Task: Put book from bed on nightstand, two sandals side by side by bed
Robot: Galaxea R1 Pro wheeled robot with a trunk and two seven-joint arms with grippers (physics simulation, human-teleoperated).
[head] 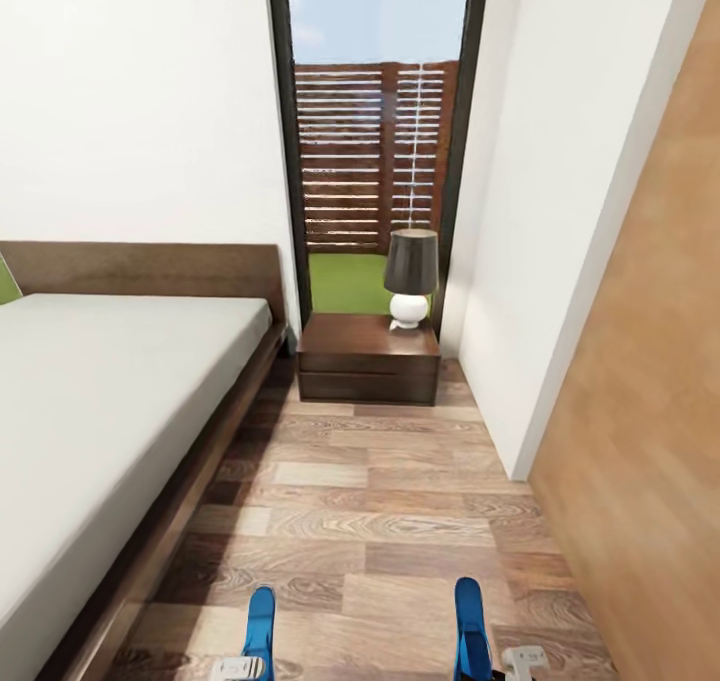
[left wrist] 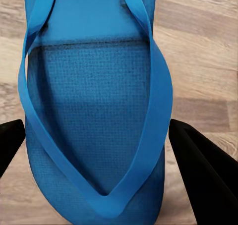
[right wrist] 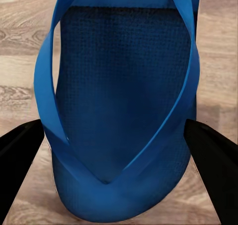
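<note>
Two bright blue sandals are held edge-up low over the wood floor at the near edge of the head view. My left gripper (head: 248, 667) is shut on the left sandal (head: 260, 626), and my right gripper (head: 497, 665) is shut on the right sandal (head: 470, 621). In the left wrist view that sandal (left wrist: 94, 111) sits between the black fingers (left wrist: 203, 175), thong strap facing the camera. The right wrist view shows the other sandal (right wrist: 124, 111) gripped the same way by its fingers (right wrist: 213, 160). The bed (head: 100, 401) lies to the left. The nightstand (head: 368, 356) stands ahead. The book is out of view.
A dark-shaded lamp with a white base (head: 410, 276) stands on the nightstand, in front of a tall black-framed window (head: 375, 141). A white wall (head: 560, 211) and a brown wooden door (head: 650, 411) close the right side. A strip of plank floor (head: 380, 501) runs between bed and wall.
</note>
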